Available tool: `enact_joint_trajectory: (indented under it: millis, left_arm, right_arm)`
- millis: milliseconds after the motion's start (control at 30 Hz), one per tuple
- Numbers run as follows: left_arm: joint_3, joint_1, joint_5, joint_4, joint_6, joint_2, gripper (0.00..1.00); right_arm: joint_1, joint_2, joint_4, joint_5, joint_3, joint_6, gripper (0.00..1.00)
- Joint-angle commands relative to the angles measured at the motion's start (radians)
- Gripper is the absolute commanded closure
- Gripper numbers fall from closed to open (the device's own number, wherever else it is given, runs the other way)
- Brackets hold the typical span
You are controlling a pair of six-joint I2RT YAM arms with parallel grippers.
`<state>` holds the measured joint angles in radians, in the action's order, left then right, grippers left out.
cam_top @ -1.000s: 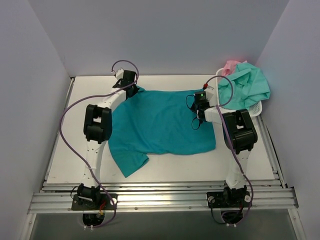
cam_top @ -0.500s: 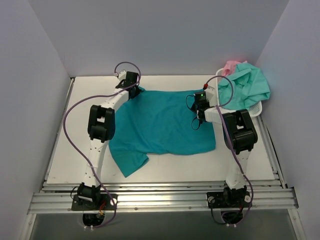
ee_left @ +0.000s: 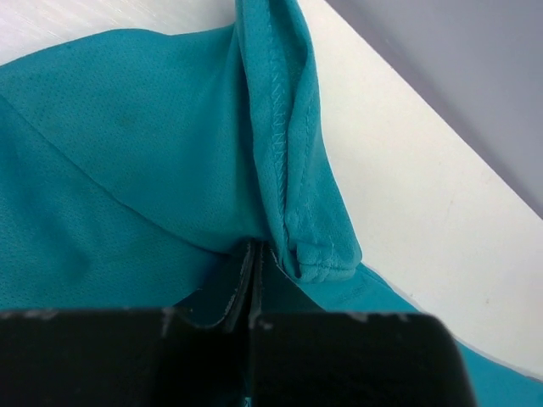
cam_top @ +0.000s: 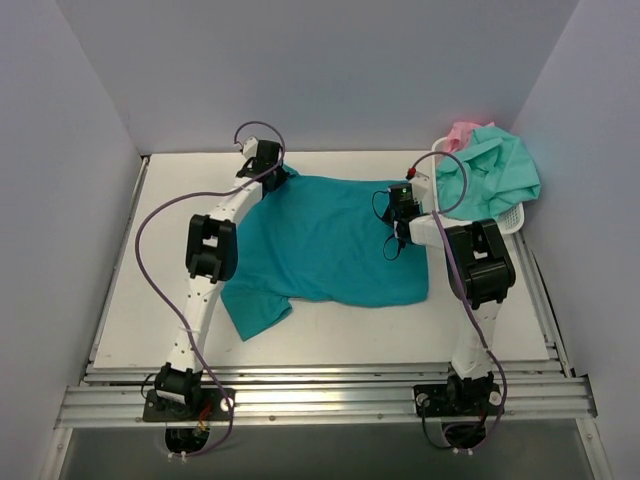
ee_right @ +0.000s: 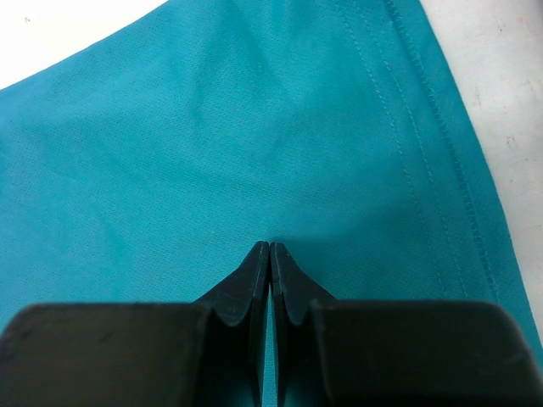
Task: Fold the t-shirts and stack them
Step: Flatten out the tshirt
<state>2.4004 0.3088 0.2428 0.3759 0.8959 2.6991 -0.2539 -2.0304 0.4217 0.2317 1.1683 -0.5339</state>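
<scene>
A deep teal t-shirt (cam_top: pixel 330 240) lies spread flat across the middle of the table. My left gripper (cam_top: pixel 270 170) is at the shirt's far left corner. In the left wrist view it (ee_left: pixel 254 248) is shut on a bunched, stitched fold of that teal t-shirt (ee_left: pixel 288 170). My right gripper (cam_top: pixel 398 218) stands over the shirt's far right part. Seen from the right wrist, its tips (ee_right: pixel 270 246) are pressed together on the teal t-shirt (ee_right: pixel 212 153). A mint-green t-shirt (cam_top: pixel 495 170) and a pink one (cam_top: pixel 462 132) are heaped at the back right.
A white perforated basket (cam_top: pixel 515 217) holds the mint and pink shirts in the far right corner. Grey walls close in the table on three sides. Purple cables loop off both arms. Bare white tabletop (cam_top: pixel 150 260) shows left of the shirt.
My left gripper has slid to the right along the far edge, dragging the shirt's corner with it. The near-left sleeve has shifted toward the far edge. The right arm has stayed put.
</scene>
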Motion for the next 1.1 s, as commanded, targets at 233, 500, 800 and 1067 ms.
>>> enact_joint_trajectory:
  millis: [233, 500, 800, 1067]
  left_arm:
    - [0.163, 0.023, -0.062, -0.179, 0.049, 0.102, 0.98]
    - [0.232, 0.032, -0.083, -0.521, 0.098, 0.226, 0.97]
    - [0.121, 0.035, -0.235, -0.843, -0.072, 0.047, 0.08]
    - [-0.551, 0.035, -0.18, -0.97, -0.253, -0.621, 0.03]
  right_arm:
    - [0.008, 0.044, -0.003, 0.029, 0.014, 0.017, 1.0]
    - [0.013, 0.036, -0.001, 0.031, 0.027, 0.023, 1.0]
    - [0.015, 0.048, 0.058, 0.0, 0.01, 0.04, 0.38]
    - [-0.011, 0.208, 0.043, 0.026, -0.027, 0.043, 0.21]
